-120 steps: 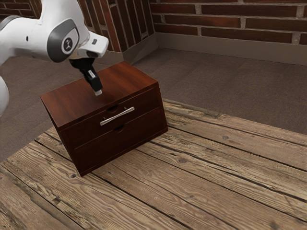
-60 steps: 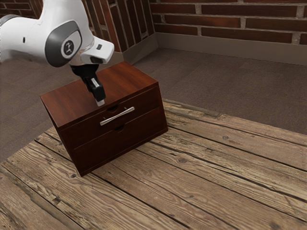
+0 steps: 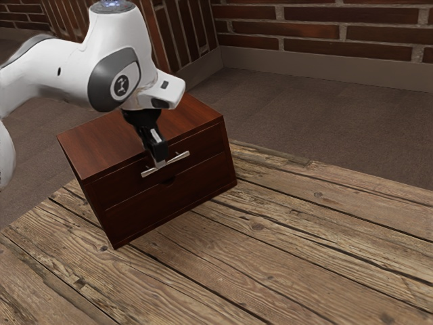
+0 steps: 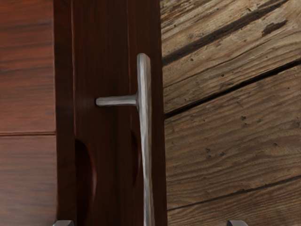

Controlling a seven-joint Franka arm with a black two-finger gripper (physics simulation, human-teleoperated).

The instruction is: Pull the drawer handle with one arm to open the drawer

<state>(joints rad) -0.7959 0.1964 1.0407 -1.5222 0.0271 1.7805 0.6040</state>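
Drawer handle point(image 3: 177, 159) sits between spread fingers point(image 3: 159, 154), ungripped; cabinet point(image 3: 101, 145) on plank table point(image 3: 284, 257), brick wall point(image 3: 325, 27) behind.

Red brick wall point(image 3: 325, 27) well beyond the desk point(image 3: 304, 257), grey baseboard point(image 3: 325, 68) at its foot, brownish carpet floor point(image 3: 325, 115) between wall and desk, desk of weathered knotty planks

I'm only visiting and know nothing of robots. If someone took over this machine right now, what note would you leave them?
Hand: open, with a finger on each side of the handle, not gripping it.
Drawer: the upper one in the cabinet, shut, its front flush.
Done: the hand is lined up at the handle.
Left: close on the handle, then pull the drawer out.
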